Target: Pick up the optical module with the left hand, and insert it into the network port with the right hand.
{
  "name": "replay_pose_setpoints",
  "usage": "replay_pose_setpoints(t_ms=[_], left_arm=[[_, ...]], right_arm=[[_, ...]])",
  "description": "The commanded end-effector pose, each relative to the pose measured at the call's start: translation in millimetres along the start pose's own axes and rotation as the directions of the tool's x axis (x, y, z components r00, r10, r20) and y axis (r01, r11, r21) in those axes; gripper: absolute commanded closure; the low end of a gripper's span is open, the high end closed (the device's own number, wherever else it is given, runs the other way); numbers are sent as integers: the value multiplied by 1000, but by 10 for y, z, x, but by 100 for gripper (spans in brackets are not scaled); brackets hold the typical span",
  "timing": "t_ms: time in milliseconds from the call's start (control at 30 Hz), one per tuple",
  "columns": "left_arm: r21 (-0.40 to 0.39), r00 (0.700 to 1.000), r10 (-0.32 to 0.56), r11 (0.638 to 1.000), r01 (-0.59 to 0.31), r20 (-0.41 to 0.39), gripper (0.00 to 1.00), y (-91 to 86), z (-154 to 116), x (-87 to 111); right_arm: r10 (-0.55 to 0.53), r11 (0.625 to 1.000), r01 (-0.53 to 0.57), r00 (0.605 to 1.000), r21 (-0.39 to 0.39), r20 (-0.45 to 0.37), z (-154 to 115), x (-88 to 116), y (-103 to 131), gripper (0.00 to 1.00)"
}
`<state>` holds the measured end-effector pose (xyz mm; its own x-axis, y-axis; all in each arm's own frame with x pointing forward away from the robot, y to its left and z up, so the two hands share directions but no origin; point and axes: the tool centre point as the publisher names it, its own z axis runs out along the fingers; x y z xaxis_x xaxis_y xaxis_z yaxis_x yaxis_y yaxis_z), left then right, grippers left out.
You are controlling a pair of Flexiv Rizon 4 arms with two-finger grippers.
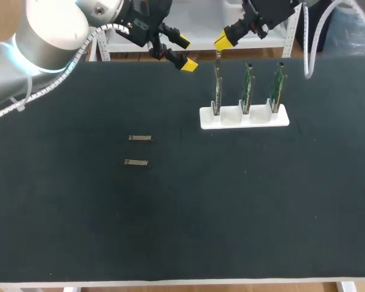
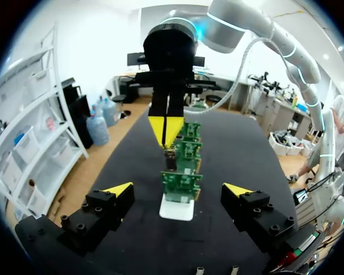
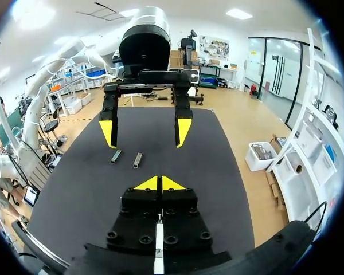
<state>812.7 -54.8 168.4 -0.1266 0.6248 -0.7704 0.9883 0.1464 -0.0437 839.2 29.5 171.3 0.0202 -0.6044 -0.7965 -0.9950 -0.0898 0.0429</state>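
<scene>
Yellow-tipped, the right gripper [image 1: 224,40] is clamping an optical module [image 2: 171,159] just above the leftmost network card [image 1: 217,91] in the white rack [image 1: 255,118], while the left gripper [image 1: 184,53] is hanging spread apart nearby. A tilted module could end up snagging and bending that card.

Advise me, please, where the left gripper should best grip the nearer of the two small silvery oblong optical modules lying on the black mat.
Probably at mid-length, across the two long sides, coming straight down. The nearer silvery optical module lies flat on the black mat, apart from its twin, so the open left gripper has room either side.
</scene>
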Motion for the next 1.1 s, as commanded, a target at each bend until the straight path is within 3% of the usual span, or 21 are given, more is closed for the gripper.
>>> replay_pose_setpoints(t_ms=[33, 1100], left_arm=[[-2, 1000, 0, 1000, 0, -2, 0, -8, -2, 0], [-2, 1000, 0, 1000, 0, -2, 0, -8, -2, 0]], right_arm=[[2, 988, -2, 1000, -156, -5, 16, 3, -94, 100], [33, 982, -41, 998, -186, -45, 130, 173, 19, 100]])
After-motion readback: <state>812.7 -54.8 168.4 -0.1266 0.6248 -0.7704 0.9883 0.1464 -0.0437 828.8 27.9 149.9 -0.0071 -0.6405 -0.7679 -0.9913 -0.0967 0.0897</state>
